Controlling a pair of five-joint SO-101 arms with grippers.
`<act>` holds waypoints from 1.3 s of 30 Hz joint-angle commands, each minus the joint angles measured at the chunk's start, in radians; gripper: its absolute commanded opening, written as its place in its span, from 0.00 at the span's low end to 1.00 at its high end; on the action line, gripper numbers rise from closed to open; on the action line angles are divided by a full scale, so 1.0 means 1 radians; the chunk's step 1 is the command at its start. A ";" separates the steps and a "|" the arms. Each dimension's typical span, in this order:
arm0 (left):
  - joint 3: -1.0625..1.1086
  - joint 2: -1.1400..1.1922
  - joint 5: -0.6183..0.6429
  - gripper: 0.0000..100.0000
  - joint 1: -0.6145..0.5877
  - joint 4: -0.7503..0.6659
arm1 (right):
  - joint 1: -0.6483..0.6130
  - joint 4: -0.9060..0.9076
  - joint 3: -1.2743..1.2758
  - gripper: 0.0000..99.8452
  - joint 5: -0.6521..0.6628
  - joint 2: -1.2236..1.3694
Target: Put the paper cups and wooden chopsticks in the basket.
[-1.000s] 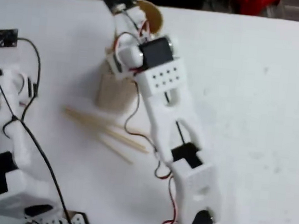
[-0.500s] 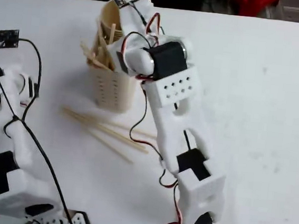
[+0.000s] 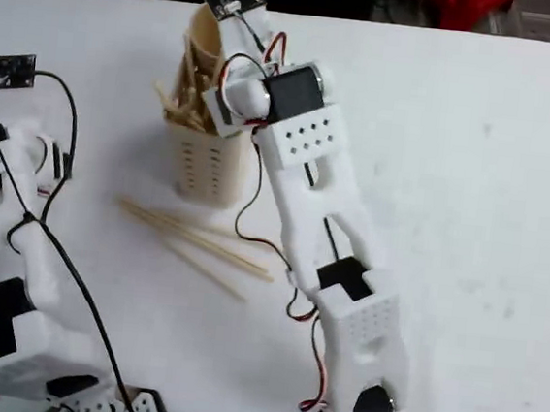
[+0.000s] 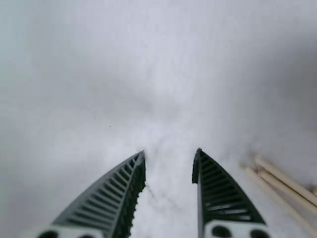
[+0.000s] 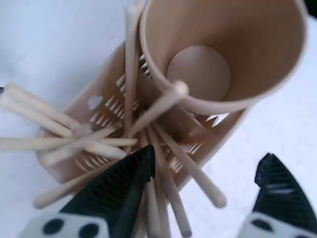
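Chopsticks (image 5: 131, 64) gone from my grip: right pincer (image 5: 208, 153) gaping, empty, hanging over basket (image 5: 99, 88). Arm (image 3: 306, 190) is still over basket mouth, so bundle and cup (image 5: 223, 54) show inside. Few sticks (image 3: 203, 243) left on table (image 3: 472, 186), my next pick.

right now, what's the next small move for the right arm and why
Probably lift the right gripper clear of the basket: its jaws are open and empty, the paper cup already sits inside, and loose chopsticks lie on the table.
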 commanded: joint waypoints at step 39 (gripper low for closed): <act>-0.035 -0.007 -0.009 0.17 0.001 -0.008 | 0.263 0.099 -0.060 0.01 -0.110 -0.189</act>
